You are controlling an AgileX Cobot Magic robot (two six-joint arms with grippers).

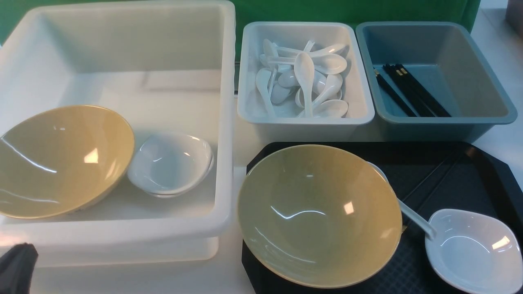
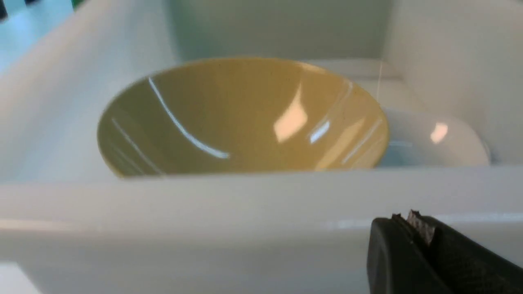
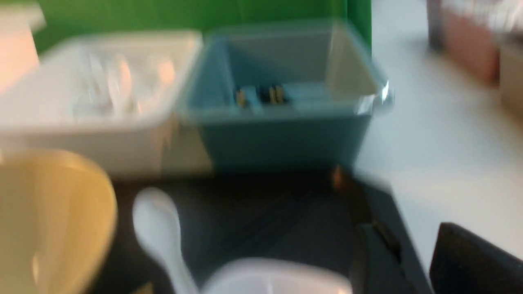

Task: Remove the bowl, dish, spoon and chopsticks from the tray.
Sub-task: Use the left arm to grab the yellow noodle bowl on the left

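Two grippers, both empty. Left gripper [image 2: 412, 222] pinched closed, just outside bin [image 2: 245, 204] wall. Right gripper [image 3: 406, 230] spread apart near tray [image 1: 490, 163] edge, touching nothing. Bowl [image 1: 318, 216], spoon [image 1: 412, 216], dish [image 1: 474, 249], chopsticks [image 1: 433, 177] all on tray; spoon between bowl and dish.

The left gripper [image 2: 416, 232] sat low at the robot's near left, only a dark corner of it showing from the front, its two fingers pressed together on nothing. The right gripper [image 3: 412, 261], blurred, had its fingers parted, the gap empty.
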